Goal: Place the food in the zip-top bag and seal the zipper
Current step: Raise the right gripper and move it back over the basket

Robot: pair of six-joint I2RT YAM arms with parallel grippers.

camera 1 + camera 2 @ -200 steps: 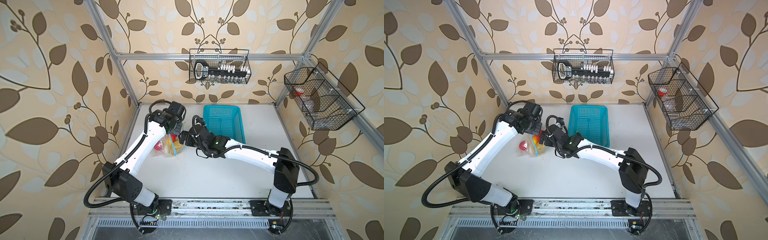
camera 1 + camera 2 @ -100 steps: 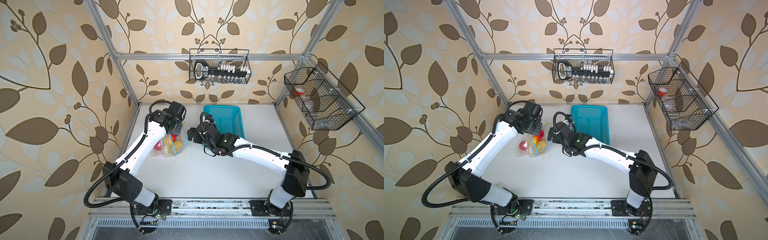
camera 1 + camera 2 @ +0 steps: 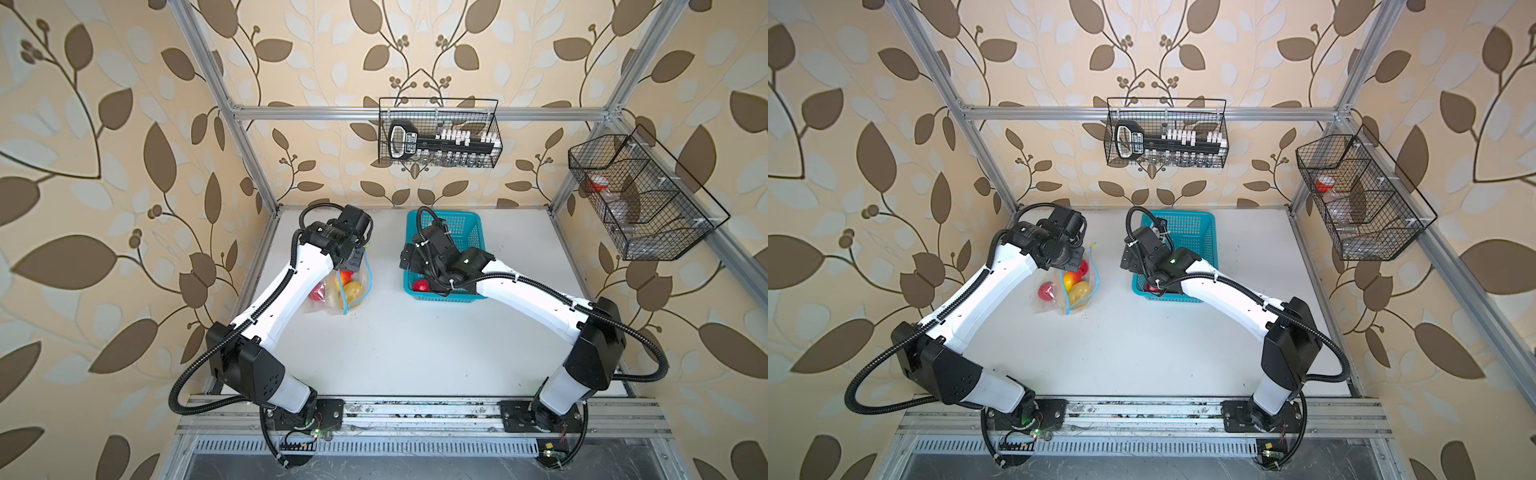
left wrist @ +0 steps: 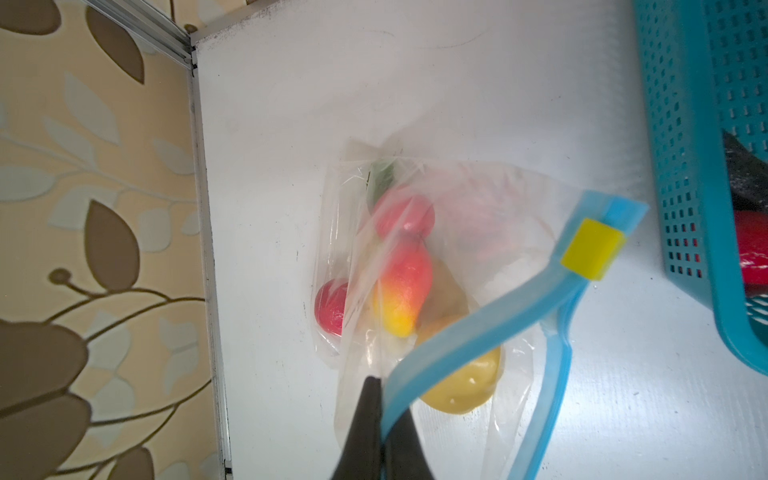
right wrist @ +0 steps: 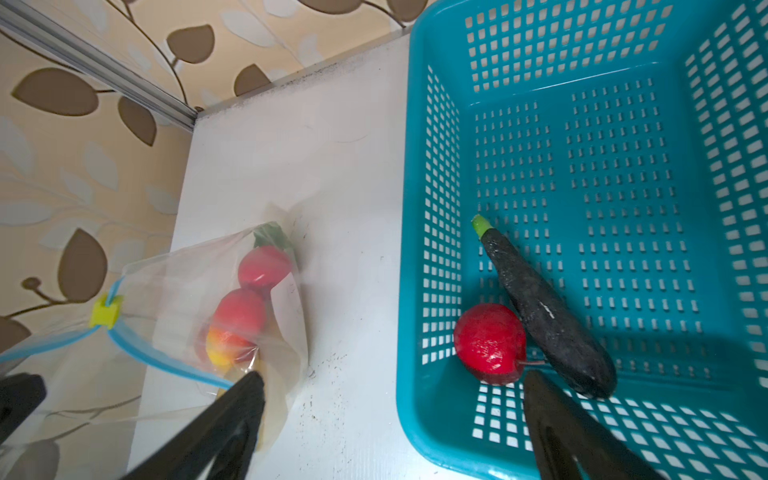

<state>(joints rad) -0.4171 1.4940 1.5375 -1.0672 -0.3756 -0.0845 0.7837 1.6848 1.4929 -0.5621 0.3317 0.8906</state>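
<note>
While the left gripper (image 4: pixel 384 399) squeezes its jaws shut on the light-blue zipper (image 4: pixel 478 332), the zip-top bag (image 4: pixel 478 199) hangs from that strip with its bottom on the white desk (image 3: pixel 415 340), close to the left edge and toward the far left corner. The bag is clear, thin and crinkly, and you can see right through it. Its mouth is open: the two blue strips bend apart and meet at the little yellow slider (image 4: pixel 592 249) at one end. Inside sit two red tomatoes (image 4: pixel 405 214), an orange-red pepper (image 4: pixel 405 286) with a yellow tip, a yellow-brown potato (image 4: pixel 461 386) and a green leafy piece (image 4: pixel 380 178), all piled close together. The turquoise basket (image 5: pixel 436 208) with many small holes stands at the far edge near the middle, near the bag but not touching it. In its near left corner lie a third tomato (image 5: pixel 488 343) and a dark eggplant (image 5: pixel 548 316) with a green stem, touching each other. The right gripper (image 5: pixel 395 378) hovers above that corner with its jaws wide apart, holding nothing.
</note>
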